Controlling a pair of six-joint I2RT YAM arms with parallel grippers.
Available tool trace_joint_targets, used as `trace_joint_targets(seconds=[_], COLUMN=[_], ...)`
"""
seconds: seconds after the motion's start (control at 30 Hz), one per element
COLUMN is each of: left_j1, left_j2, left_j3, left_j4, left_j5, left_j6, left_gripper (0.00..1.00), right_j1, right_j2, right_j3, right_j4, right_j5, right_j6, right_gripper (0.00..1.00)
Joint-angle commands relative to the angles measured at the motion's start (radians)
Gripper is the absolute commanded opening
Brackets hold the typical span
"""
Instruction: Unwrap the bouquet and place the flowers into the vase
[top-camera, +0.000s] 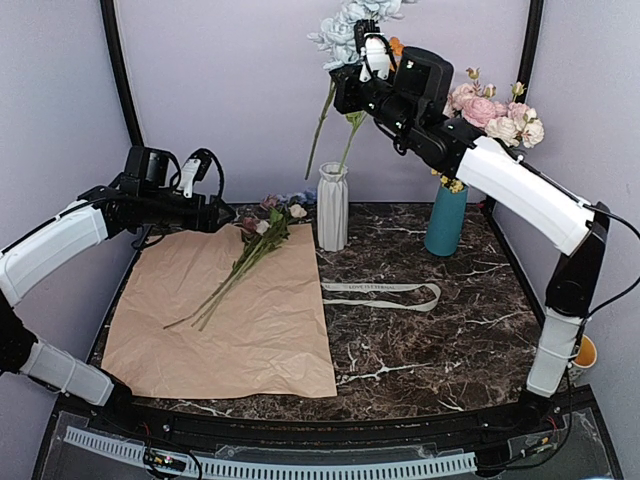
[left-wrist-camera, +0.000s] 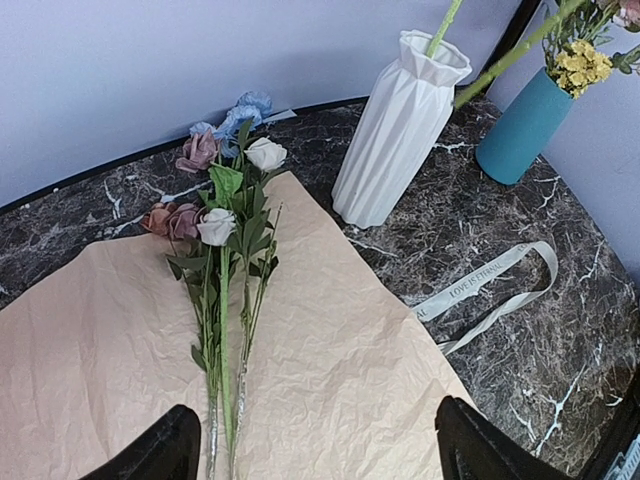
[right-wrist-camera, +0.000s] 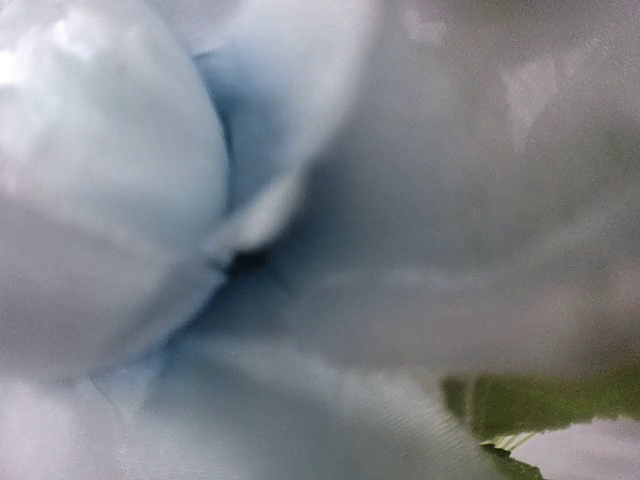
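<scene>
I am gripping the pale blue flowers (top-camera: 345, 22) in my closed right pincer (top-camera: 372, 50), high above the white vase (top-camera: 333, 205). 1 stem is entering its mouth. I should be moving right to bring the stray stem over the mouth, then lowering it in and releasing. My left pincer (left-wrist-camera: 313, 445) is hanging open over the loose stems (left-wrist-camera: 225, 300) on the paper (top-camera: 230, 340). The ribbon (top-camera: 385, 292) seems to read "LOVE IS ETERNAL".

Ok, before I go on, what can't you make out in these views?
Right wrist view: only blurred pale blue petals against the lens.
Top view: where the right fingers pinch the raised flowers, buried in blooms.
Top and left wrist views: stem ends inside the vase, hidden by its wall.
Left wrist view: left fingers and the lying stems, cut off by the bottom edge.
</scene>
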Motion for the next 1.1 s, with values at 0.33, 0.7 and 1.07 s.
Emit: trace_joint_targets(seconds=[0.33,0.7,1.07], left_j1=[-0.004,-0.003,-0.003], left_j2=[-0.040,-0.023,0.016], left_j3=[-0.034,-0.026,0.003], left_j4=[0.020,0.023,0.018], left_j5=[-0.006,-0.036,-0.023], left_j6=[-0.012,-0.001,0.018], left_gripper=[0.83,0.82,0.82], right_j1=[-0.129,-0.145,-0.146], right_j2=[0.106,0.102,0.106], right_j3=[0.158,0.045,-0.031], right_j4=[0.113,0.089,0.075], right_j5=[0.148,0.114,0.088], right_j6=[-0.086,0.022,0.129], right_gripper=[0.00,0.00,0.00])
